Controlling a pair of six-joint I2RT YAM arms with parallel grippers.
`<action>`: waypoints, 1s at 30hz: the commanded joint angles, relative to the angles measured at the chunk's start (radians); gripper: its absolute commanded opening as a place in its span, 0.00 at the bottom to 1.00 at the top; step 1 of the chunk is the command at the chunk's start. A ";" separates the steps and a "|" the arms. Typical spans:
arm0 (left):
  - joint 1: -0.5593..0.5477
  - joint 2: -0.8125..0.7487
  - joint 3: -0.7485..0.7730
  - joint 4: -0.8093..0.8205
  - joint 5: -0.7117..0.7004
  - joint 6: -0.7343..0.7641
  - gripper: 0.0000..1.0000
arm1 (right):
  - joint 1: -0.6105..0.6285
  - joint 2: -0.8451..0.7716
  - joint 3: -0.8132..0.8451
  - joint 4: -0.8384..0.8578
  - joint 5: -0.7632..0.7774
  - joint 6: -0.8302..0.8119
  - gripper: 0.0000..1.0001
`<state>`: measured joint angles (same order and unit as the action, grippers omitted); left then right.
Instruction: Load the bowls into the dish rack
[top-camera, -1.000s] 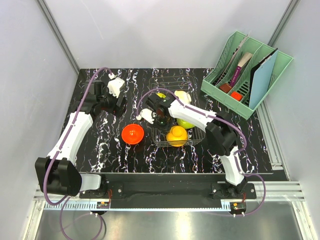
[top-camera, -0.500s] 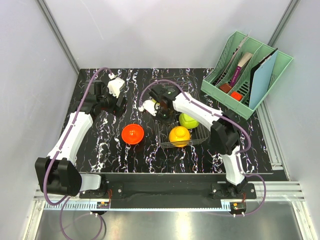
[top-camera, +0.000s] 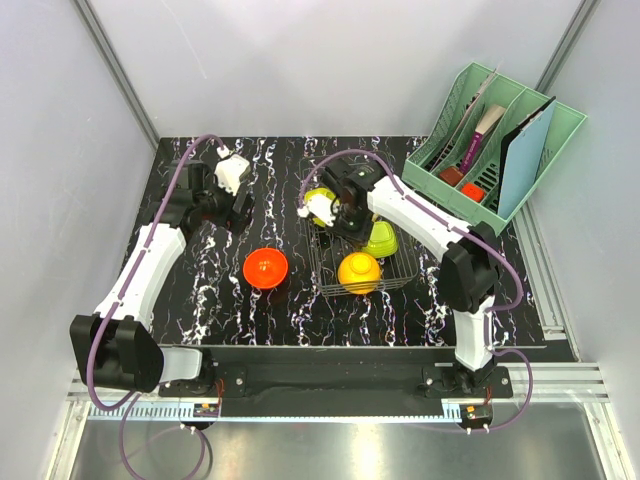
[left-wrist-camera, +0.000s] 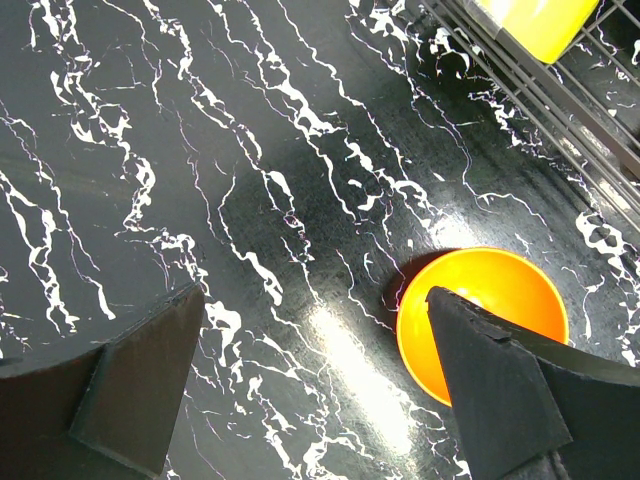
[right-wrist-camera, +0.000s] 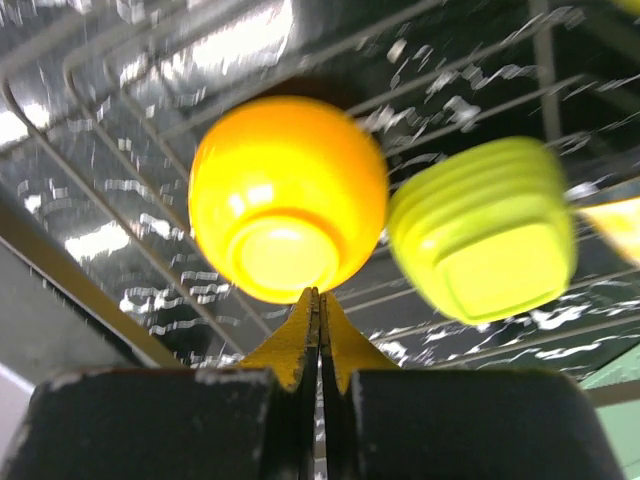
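Observation:
The dish rack stands mid-table, a dark wire basket. Inside it, an orange-yellow bowl lies upside down at the front and a lime-green bowl sits behind it. A yellow bowl at the rack's back left is partly hidden by my right wrist. My right gripper hovers over the rack, shut and empty, just above the orange-yellow bowl and beside the lime bowl. An orange bowl rests on the table left of the rack. My left gripper hangs open above the table, the orange bowl by its right finger.
A mint-green slotted organiser with books and small items stands at the back right corner. Grey walls close in the black marbled table on three sides. The rack's wires show at the top right of the left wrist view.
My right gripper has swung from the rack's left side to the right and back, over the rack, staying shut. The left arm has not moved.

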<state>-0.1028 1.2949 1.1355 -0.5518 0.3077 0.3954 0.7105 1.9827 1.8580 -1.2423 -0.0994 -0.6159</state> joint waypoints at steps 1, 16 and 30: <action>0.005 -0.008 0.050 0.029 0.025 -0.007 0.99 | -0.005 -0.038 -0.034 -0.072 -0.031 -0.042 0.00; 0.003 -0.011 0.038 0.027 0.027 -0.009 0.99 | -0.002 0.040 -0.048 -0.083 -0.068 -0.036 0.00; 0.005 -0.023 0.020 0.030 0.016 0.005 0.99 | 0.030 0.122 0.012 0.052 0.009 0.013 0.00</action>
<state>-0.1028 1.2953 1.1450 -0.5518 0.3107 0.3920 0.7158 2.0769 1.8332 -1.2881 -0.1371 -0.6209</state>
